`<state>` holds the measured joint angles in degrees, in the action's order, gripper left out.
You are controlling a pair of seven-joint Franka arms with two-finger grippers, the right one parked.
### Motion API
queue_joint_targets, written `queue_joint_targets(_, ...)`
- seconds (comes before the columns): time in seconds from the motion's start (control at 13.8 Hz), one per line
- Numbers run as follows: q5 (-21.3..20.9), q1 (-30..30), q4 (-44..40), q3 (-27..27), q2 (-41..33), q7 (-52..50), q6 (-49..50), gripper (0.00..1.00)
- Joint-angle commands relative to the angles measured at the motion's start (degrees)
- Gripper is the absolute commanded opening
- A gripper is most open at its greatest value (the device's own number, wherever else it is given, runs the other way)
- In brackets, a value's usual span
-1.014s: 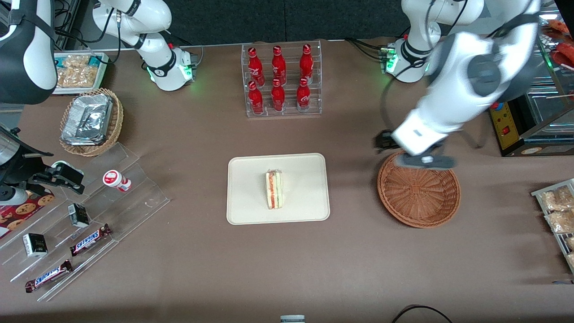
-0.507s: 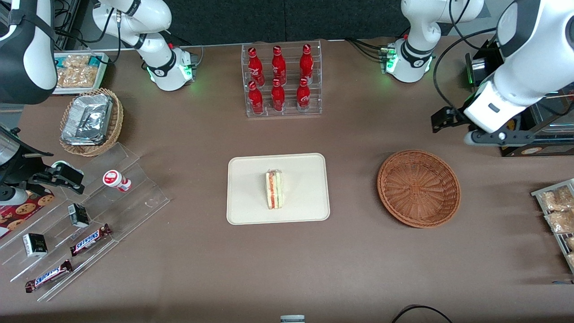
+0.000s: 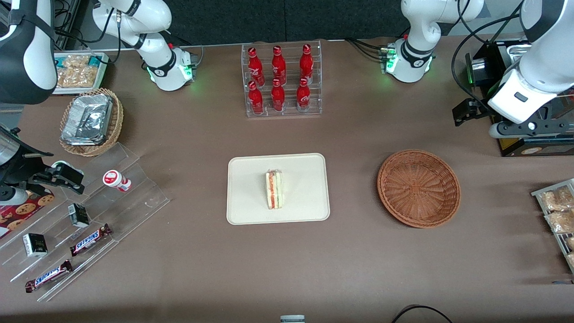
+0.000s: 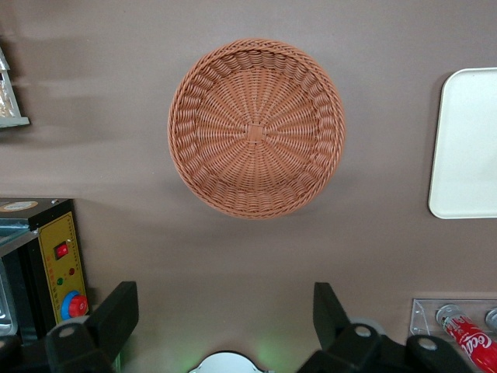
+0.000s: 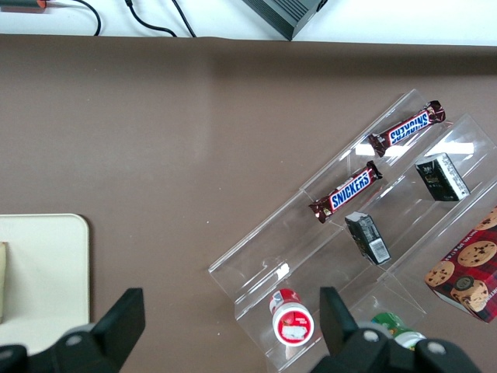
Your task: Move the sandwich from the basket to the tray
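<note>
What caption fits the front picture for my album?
Sandwich sits on the tray, basket holds nothing, open tool hovers away.

Brown-covered table (image 3: 188,134), dark panel wall (image 3: 278,20) along its edge farthest from the front camera, even overhead light, soft shadows

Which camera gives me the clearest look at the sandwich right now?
The front view: the sandwich shows whole, lying on the tray, away from the empty basket. The right wrist view catches only a sliver of it at the frame edge. The left wrist view shows none of it. The gripper, open, hangs above the table beside the basket.
</note>
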<state>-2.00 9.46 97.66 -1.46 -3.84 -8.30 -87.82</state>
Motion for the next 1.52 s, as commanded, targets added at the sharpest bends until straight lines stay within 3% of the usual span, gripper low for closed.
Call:
queue_joint_targets(0.0,-0.29,-0.41,-2.55,0.14,-0.03,0.3,0.9,0.99)
queue_joint_targets(0.58,0.15,-3.04,-3.53,0.58,0.32,0.3,-0.06,0.99)
queue_joint_targets(0.87,0.24,-11.21,-3.44,9.87,0.41,0.21,-1.47,0.99)
queue_joint_targets(1.45,0.15,-10.96,-3.35,10.16,0.15,0.3,-1.74,0.99)
